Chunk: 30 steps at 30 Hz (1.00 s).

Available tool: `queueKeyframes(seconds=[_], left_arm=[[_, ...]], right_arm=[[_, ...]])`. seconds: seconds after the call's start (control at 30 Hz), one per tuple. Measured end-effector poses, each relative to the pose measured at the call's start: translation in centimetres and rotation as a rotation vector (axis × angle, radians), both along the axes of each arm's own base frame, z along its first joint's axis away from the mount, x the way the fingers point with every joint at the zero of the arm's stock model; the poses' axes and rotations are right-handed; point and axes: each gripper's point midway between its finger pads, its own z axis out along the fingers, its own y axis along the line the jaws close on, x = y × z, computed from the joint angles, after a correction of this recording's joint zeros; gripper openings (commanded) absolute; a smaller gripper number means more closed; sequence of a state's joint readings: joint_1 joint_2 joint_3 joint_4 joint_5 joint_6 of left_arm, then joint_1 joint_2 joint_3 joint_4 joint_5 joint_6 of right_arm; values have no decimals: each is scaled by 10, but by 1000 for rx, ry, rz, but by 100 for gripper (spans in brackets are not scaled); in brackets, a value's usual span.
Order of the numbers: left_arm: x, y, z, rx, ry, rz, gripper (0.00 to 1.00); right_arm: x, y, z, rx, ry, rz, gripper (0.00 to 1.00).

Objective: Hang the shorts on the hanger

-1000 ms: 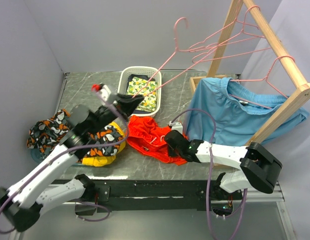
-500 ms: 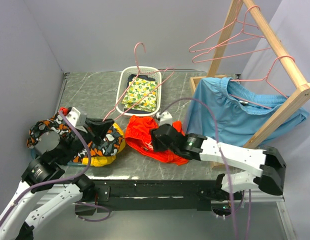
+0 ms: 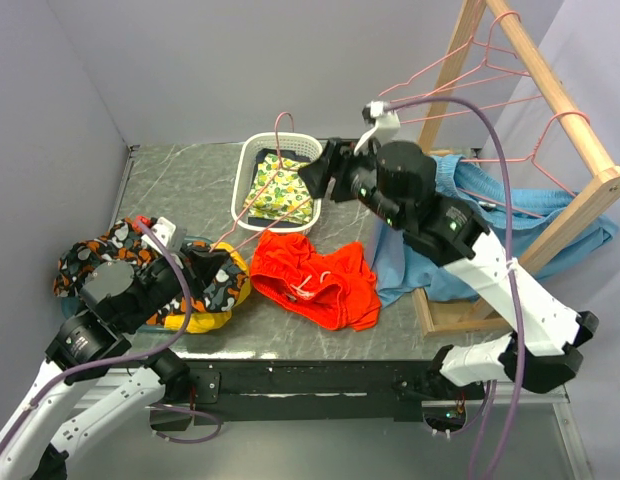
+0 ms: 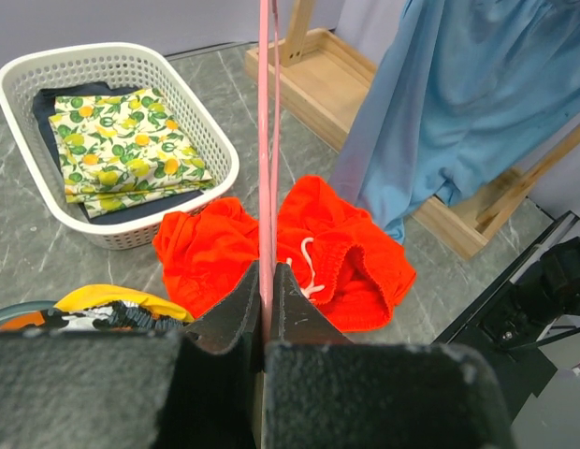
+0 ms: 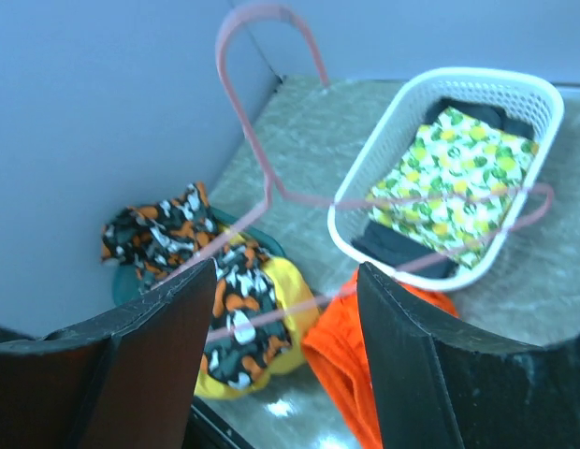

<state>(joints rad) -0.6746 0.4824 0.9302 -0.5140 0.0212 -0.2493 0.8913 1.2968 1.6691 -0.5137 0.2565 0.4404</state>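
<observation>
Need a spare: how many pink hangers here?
3 hangers at least: one in the left gripper, one empty on the rack, one under the blue shorts; overlapping wires may hide another.

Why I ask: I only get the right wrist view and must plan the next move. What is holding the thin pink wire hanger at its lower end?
Observer: The left gripper is clamped shut on the pink wire hanger, with the wire pinched between its fingers.
Operator: And the bright red-orange fabric shorts? I only see a corner.
Observer: The red-orange shorts lie spread on the grey marbled table, white drawstring showing, and nothing holds them.
Operator: Anything at the table's right side?
Observer: A pair of light blue shorts hangs from the wooden rack there.
</observation>
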Motion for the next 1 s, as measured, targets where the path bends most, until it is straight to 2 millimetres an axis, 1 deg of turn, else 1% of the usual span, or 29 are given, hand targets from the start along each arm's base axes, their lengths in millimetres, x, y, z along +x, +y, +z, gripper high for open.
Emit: queueKeyframes(seconds=[0.07, 0.13, 0.33, 0.4, 0.47, 0.53, 0.63, 0.7, 0.73, 0.77, 0.8, 0.87, 0.93, 1.0], left_arm=[[0, 0, -2, 6, 7, 0, 1], [1, -1, -4, 12, 14, -3, 1], [3, -6, -9, 24, 33, -18, 1], [3, -8, -10, 27, 38, -24, 1], [3, -9, -11, 29, 42, -28, 1], [2, -9, -12, 32, 47, -34, 1], [2, -10, -13, 34, 50, -36, 1], [1, -10, -14, 36, 54, -37, 1], [2, -10, -14, 34, 53, -35, 1], [2, -10, -13, 32, 52, -34, 1], [3, -10, -13, 30, 50, -33, 1], [2, -10, -13, 29, 53, -37, 1], [1, -13, -15, 31, 61, -49, 1], [3, -14, -17, 34, 69, -50, 1]], right_arm=[[9, 4, 8, 20, -2, 13, 69], [18, 12, 8, 26, 10, 29, 69], [38, 43, -16, 11, 74, 65, 69], [45, 48, -22, 9, 91, 63, 69], [56, 51, -24, 15, 97, 49, 69], [66, 51, -23, 25, 100, 32, 69], [82, 52, -12, 63, 84, 15, 68], [88, 53, -6, 85, 78, 15, 64], [91, 54, -2, 95, 77, 17, 61], [92, 56, 0, 101, 75, 19, 54], [94, 57, 2, 108, 75, 23, 52], [96, 61, 6, 124, 70, 34, 48], [98, 64, 8, 137, 69, 43, 48], [97, 65, 8, 144, 74, 49, 44]])
